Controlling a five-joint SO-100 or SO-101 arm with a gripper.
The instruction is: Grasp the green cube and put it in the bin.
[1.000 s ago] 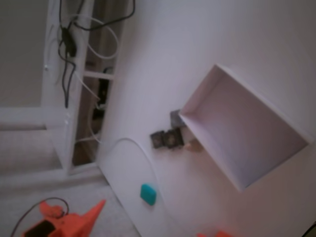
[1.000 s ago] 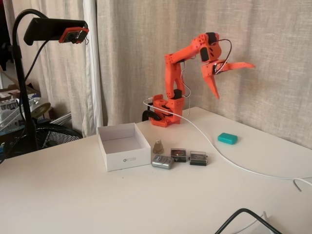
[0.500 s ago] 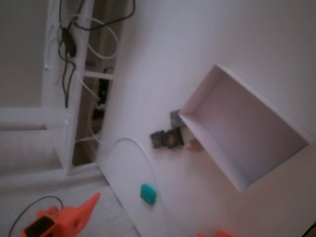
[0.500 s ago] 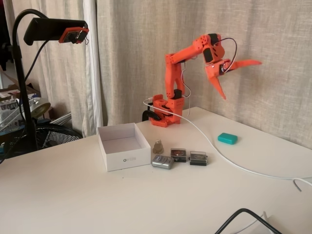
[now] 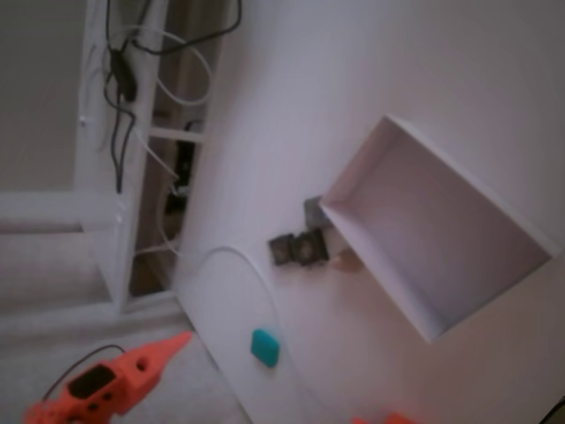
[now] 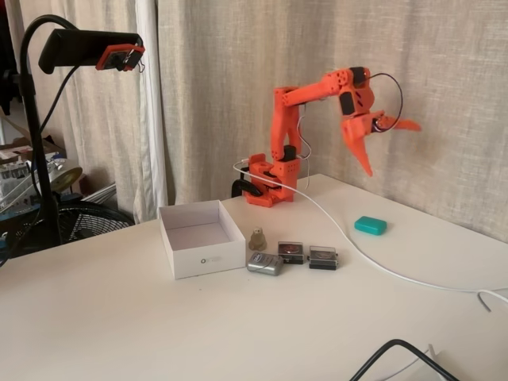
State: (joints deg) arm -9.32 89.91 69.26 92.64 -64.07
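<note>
white table (image 6: 238,317) holds a small, seemingly rounded teal green cube (image 6: 370,225); gripper (image 6: 390,147) spread apart.

I see three small dark gadgets (image 6: 292,257) clustered on the white table (image 6: 159,333), a tan cone-shaped piece (image 6: 257,238) just behind them. White cable (image 6: 373,258) snakes across the tabletop. Camera on a gooseneck stand (image 6: 83,49) at left, beige curtain (image 6: 230,79) behind.
</note>
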